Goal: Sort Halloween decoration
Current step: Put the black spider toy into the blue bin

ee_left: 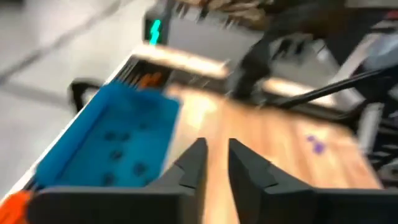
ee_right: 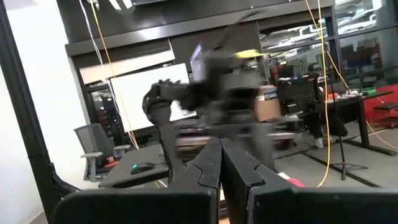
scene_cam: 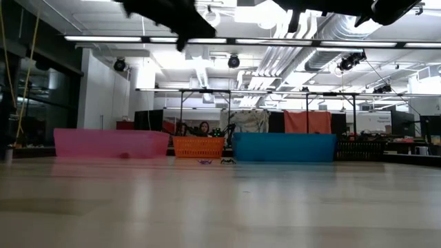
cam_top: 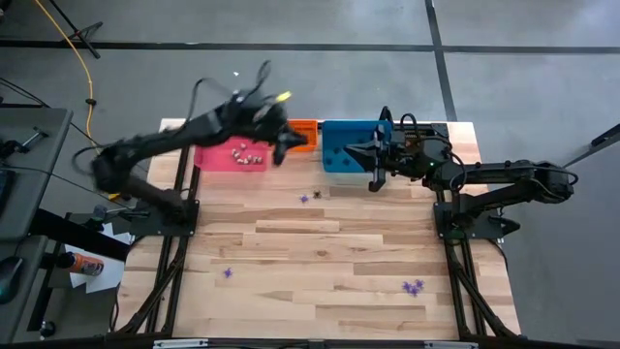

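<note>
So near the front of the tabletop (cam_top: 320, 262), purple decorations (cam_top: 415, 287) still sit loose at 5 and 7 o'clock. Two more lie mid-table. Further back, pale ones are already in the pink bin (cam_top: 232, 155). Left claw (cam_top: 281, 148) hovers by the orange bin (cam_top: 303, 129), slightly apart, empty. Right claw (cam_top: 373, 181) is together. Plenty left.

**Both arms raised at the far side of the table**

The left arm reaches across at a slant, blurred, its left gripper (ee_left: 216, 163) held aloft with the fingers a narrow gap apart and nothing between them. The right arm stretches level toward it, and the right gripper (ee_right: 221, 163) has its fingers pressed together, empty, well apart from the left one.
</note>
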Robot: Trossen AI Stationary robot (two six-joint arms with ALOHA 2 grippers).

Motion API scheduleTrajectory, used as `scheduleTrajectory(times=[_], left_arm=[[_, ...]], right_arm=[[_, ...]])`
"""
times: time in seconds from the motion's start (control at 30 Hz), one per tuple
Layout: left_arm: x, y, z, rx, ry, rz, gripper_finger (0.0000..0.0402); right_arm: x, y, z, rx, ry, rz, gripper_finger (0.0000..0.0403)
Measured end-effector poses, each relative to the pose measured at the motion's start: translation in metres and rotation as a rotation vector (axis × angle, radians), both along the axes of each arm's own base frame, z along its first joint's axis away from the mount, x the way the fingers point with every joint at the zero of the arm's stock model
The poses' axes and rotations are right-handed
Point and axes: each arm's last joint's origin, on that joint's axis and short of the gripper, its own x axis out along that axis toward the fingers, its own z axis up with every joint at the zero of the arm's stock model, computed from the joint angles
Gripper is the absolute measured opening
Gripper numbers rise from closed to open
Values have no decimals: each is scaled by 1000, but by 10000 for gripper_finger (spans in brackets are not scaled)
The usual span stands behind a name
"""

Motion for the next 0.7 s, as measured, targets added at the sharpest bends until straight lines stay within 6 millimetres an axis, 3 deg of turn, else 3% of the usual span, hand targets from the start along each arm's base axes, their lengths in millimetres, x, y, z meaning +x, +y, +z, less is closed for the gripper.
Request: scheduleTrajectory(times=[0.1,0.27,0.47,0.7], left_arm=[[-32,-37,-16,14,-155,-52,12],[-79,-78,-45,40,-384,-30,5],[-113,-92,-52,83,-502,68,1],[-121,-94,-47,91,-534,69,1]], right_arm=[[0,0,0,1,-1,0,0],[1,1,-2,16,16,43,0],[4,4,-14,35,146,101,0],[4,5,-16,40,167,108,0]])
